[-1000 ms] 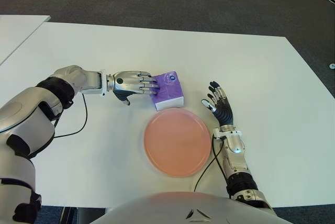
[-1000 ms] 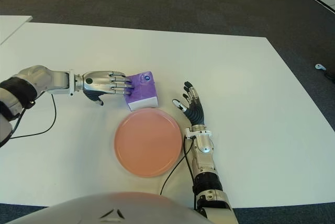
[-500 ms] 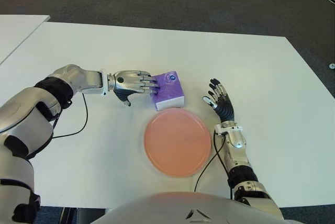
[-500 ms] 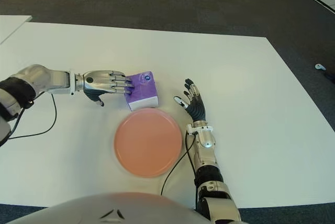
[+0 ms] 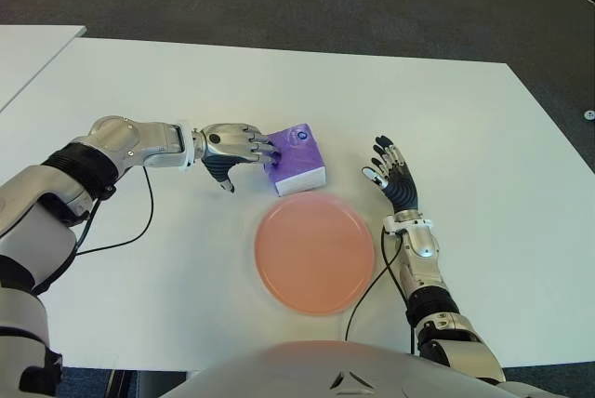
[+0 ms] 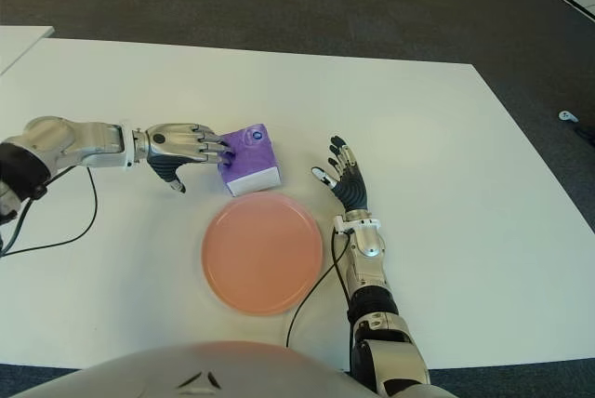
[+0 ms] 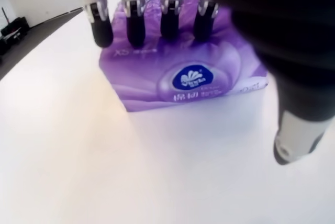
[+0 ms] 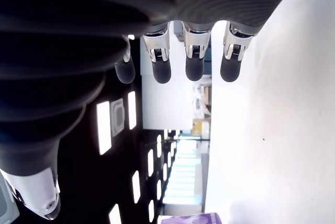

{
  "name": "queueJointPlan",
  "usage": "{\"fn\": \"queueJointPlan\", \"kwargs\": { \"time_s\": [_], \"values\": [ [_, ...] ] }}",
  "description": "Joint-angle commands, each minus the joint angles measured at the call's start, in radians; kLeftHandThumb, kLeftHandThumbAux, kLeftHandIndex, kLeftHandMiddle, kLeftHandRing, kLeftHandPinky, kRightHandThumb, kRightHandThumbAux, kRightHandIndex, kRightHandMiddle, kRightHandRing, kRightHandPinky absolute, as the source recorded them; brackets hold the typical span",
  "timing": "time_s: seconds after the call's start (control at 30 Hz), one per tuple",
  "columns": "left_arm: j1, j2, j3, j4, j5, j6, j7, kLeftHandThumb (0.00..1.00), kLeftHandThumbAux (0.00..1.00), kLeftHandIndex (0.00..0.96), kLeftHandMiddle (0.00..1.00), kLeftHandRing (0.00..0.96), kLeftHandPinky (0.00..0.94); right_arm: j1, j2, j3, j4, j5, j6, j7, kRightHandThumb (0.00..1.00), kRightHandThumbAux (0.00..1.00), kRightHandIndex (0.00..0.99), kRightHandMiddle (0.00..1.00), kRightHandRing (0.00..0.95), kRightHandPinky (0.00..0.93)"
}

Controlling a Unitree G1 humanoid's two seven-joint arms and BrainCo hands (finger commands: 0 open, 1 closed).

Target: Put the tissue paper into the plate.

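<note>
A purple tissue pack (image 5: 299, 158) lies on the white table (image 5: 186, 268) just beyond the far rim of the empty pink plate (image 5: 314, 251). My left hand (image 5: 246, 158) reaches in from the left. Its four fingertips (image 7: 136, 30) press on the pack's top near its left edge, while the thumb (image 7: 298, 140) stays off the pack, over the table. My right hand (image 5: 392, 179) shows to the right of the plate, fingers spread and holding nothing. The right wrist view confirms its extended fingers (image 8: 193, 62) and shows the pack (image 8: 191, 219) far off.
A black cable (image 5: 130, 235) loops on the table from my left arm, and another (image 5: 364, 300) runs beside the plate near my right wrist. A second white table (image 5: 28, 54) stands at the far left. Dark carpet lies beyond the table's far edge.
My left hand's fingers have curled down more onto the pack's left edge, and the pack has shifted slightly. My right hand has edged a little farther from me.
</note>
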Motion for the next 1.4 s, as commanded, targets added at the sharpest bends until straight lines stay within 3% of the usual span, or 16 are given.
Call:
{"fn": "queueJointPlan", "kwargs": {
  "time_s": [0.03,0.53,1.0,1.3,1.4],
  "values": [
    [0.121,0.032,0.001,-0.038,0.006,0.000,-0.166,0.290,0.571,0.181,0.209,0.184,0.212,0.170,0.009,-0.014,0.205,0.001,0.053,0.007,0.151,0.644,0.000,0.008,0.000,0.018],
    [0.186,0.045,0.091,-0.114,0.017,0.086,-0.293,0.290,0.538,0.260,0.282,0.237,0.219,0.169,0.010,-0.017,0.214,0.000,0.042,0.011,0.151,0.644,0.000,0.008,0.000,0.018],
    [0.266,0.112,0.185,-0.224,-0.015,0.142,-0.420,0.357,0.496,0.342,0.384,0.321,0.286,0.174,0.008,-0.019,0.211,0.002,0.040,0.016,0.151,0.644,0.000,0.008,0.000,0.018],
    [0.294,0.133,0.232,-0.301,0.016,0.235,-0.539,0.350,0.477,0.340,0.411,0.357,0.330,0.167,0.005,-0.022,0.218,0.003,0.043,0.018,0.151,0.644,0.000,0.008,0.000,0.018],
    [0.302,0.136,0.242,-0.318,0.033,0.258,-0.552,0.356,0.474,0.381,0.480,0.457,0.459,0.165,0.004,-0.023,0.220,0.003,0.043,0.019,0.151,0.644,0.000,0.008,0.000,0.018]
  ]
}}
